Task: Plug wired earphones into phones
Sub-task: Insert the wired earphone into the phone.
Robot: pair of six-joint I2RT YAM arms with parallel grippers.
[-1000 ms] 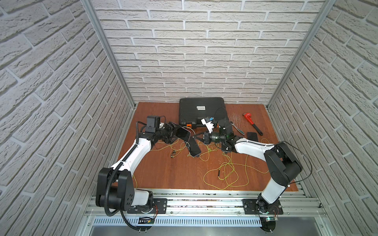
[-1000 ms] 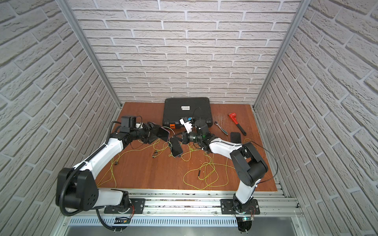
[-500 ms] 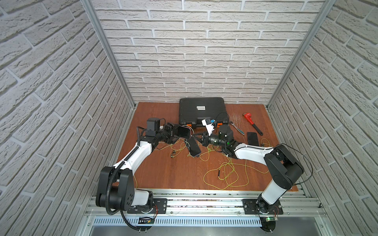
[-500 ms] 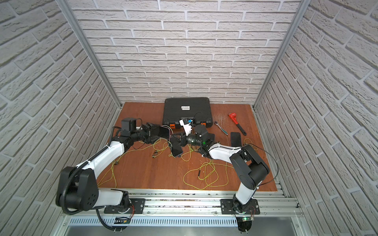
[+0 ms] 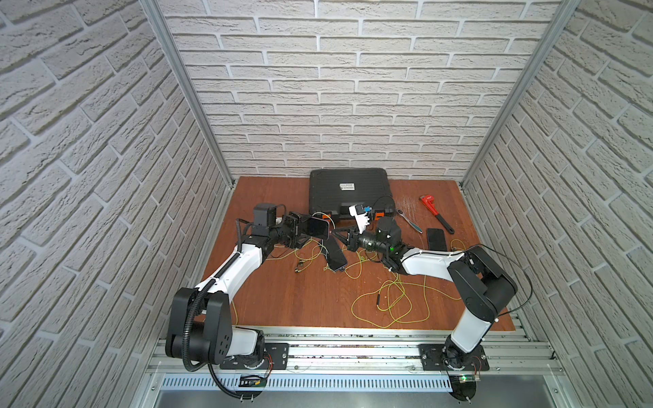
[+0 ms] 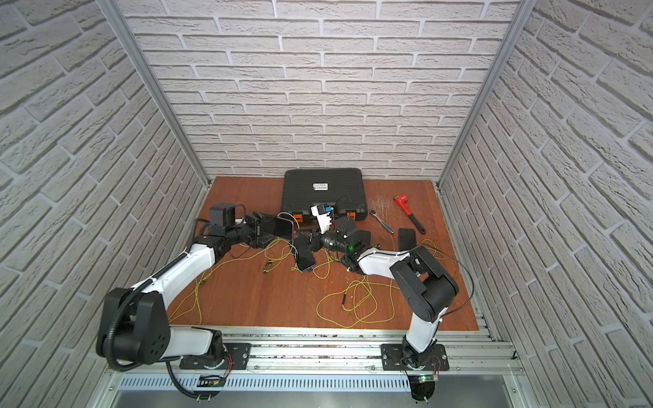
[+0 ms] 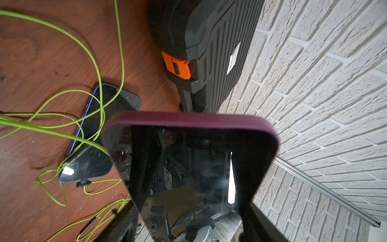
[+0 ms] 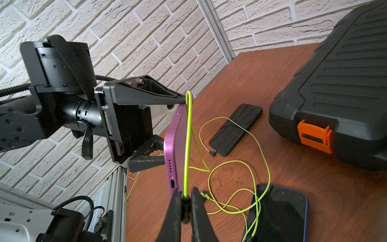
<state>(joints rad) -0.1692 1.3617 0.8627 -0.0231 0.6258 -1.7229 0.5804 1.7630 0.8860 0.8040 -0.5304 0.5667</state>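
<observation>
My left gripper (image 8: 174,130) is shut on a purple-edged phone (image 8: 174,150), held on edge above the table, screen towards its own camera (image 7: 188,159). My right gripper (image 8: 185,193) is shut on the dark plug (image 8: 185,204) of a yellow-green earphone cord (image 8: 187,136), just beside the port in the phone's lower edge. In both top views the two grippers meet mid-table (image 5: 339,235) (image 6: 304,236). A blue-edged phone (image 7: 94,150) lies below with a plug at its end. A ribbed black phone (image 8: 235,130) has a cord end against it. Another phone (image 5: 436,238) lies right.
A big black case (image 5: 349,190) with orange latches stands at the back. A red pipe wrench (image 5: 436,213) and a ratchet (image 5: 410,220) lie back right. Loose cord loops (image 5: 388,303) spread over the front of the table.
The right gripper with the plug has stayed close to the held phone. The left arm has shifted slightly, the phone still in its grip.
</observation>
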